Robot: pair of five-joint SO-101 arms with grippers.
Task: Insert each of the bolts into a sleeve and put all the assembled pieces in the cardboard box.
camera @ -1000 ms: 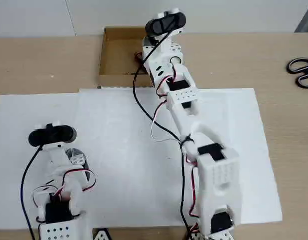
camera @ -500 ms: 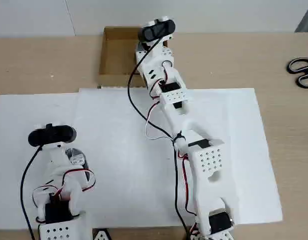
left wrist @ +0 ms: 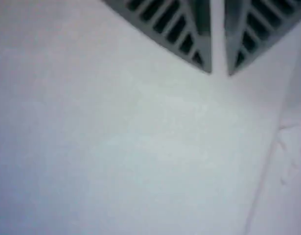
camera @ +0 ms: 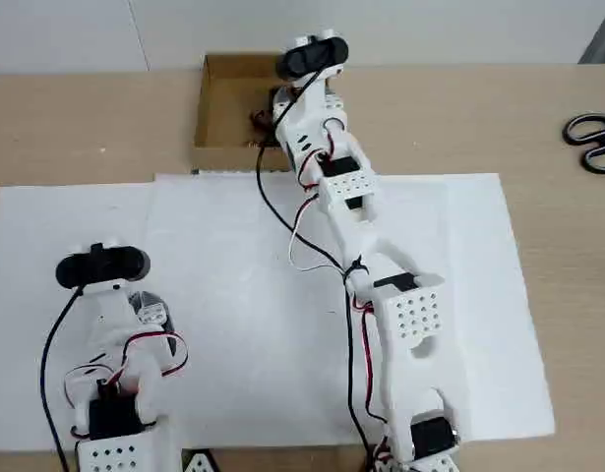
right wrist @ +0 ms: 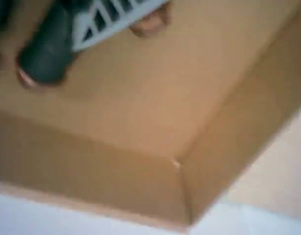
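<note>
**Left gripper.** The fingers (left wrist: 184,29) of the left gripper (left wrist: 219,68) are drawn together, with only a thin slit between them. They grasp nothing. The tips hang just above the white paper (camera: 233,295). The left arm (camera: 115,334) is folded back at the near left corner of the paper, well apart from the box.

**Right gripper.** The right gripper (right wrist: 86,34) is inside the cardboard box (camera: 228,157), above the box floor. A dark sleeve (right wrist: 45,54) sits right against the ribbed side of the gripper, with a pinkish end facing the box wall. Whether the gripper clamps this sleeve or has released it cannot be told. A second small pinkish piece (right wrist: 150,22) lies on the box floor, partly hidden behind the gripper. What this piece is cannot be told. The right arm (camera: 351,197) is stretched from the near edge of the table (camera: 86,118) across the paper and over the near wall of the box.

**Surroundings.**
- The box stands on the bare table, just beyond the far edge of the paper.
- Scissors (camera: 592,143) lie at the right edge of the table, well apart from both arms.
</note>
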